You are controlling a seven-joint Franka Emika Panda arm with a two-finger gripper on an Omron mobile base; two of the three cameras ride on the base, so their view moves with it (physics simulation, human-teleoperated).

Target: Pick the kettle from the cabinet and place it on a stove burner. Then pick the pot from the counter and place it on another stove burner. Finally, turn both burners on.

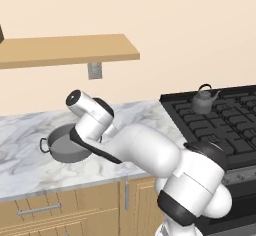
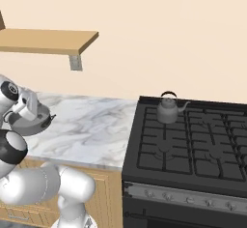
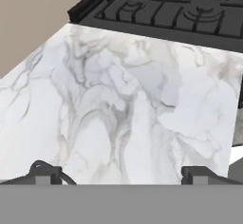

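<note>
Left base view: arm bent low | hand over pot (image 1: 67, 145) | kettle (image 1: 203, 100) on burner

No text, label, brand, number or sign can be read anywhere; the knobs along the stove's (image 2: 185, 169) front edge show no legible markings.

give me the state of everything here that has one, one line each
kettle: upright, lid on, on a rear stove burner
pot: upright on the counter, beneath the arm
hand: fingertips wide apart, open, holding nothing
cabinet shelf: something dark at its left end
stove: no flame visible on any burner
</note>
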